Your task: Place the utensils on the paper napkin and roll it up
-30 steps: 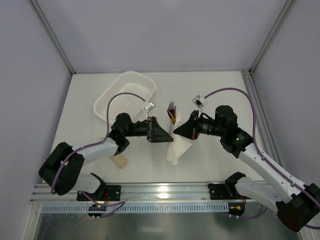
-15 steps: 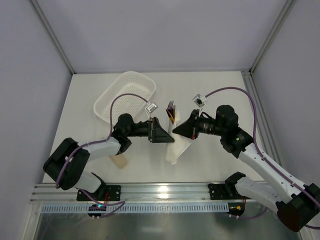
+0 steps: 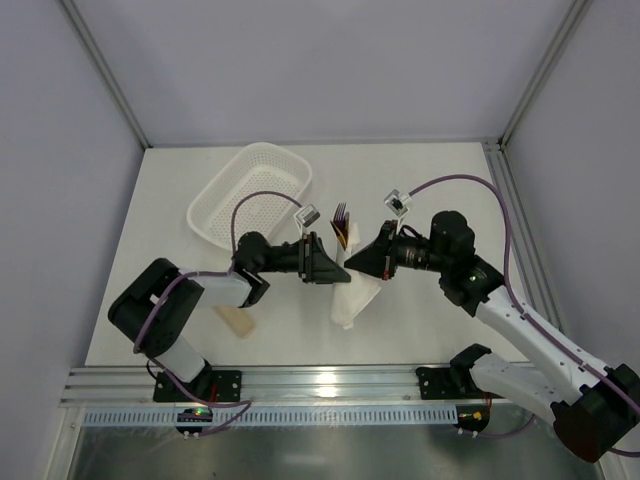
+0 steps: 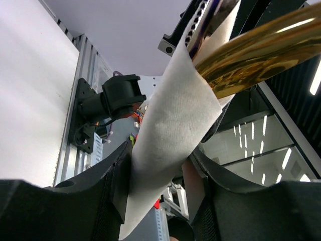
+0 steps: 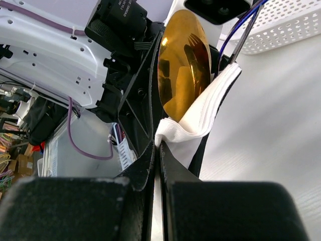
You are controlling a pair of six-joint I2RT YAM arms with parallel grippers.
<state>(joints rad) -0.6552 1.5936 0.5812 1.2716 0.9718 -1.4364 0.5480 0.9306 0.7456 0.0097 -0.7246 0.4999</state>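
The paper napkin [image 3: 352,300] is wrapped into a loose white bundle around the utensils and held off the table between both grippers. Dark fork tines [image 3: 342,212] stick out of its far end. My left gripper [image 3: 336,270] is closing round the napkin [image 4: 175,110], with the gold spoon [image 4: 251,55] jutting out above it. My right gripper [image 3: 356,262] is shut, and its fingertips [image 5: 159,145] pinch a folded edge of the napkin [image 5: 200,120]. The gold spoon bowl [image 5: 183,65] and the purplish fork [image 5: 243,37] stand in the fold. The grey-silver spoon is hidden.
A white perforated basket [image 3: 250,190] stands at the back left and also shows in the right wrist view [image 5: 291,25]. A flat beige slab [image 3: 238,318] lies on the table under the left arm. The aluminium rail [image 3: 320,385] runs along the near edge.
My left arm has shifted right and its wrist has turned, with the camera bracket moving right. The napkin bundle and my right gripper stay almost in place.
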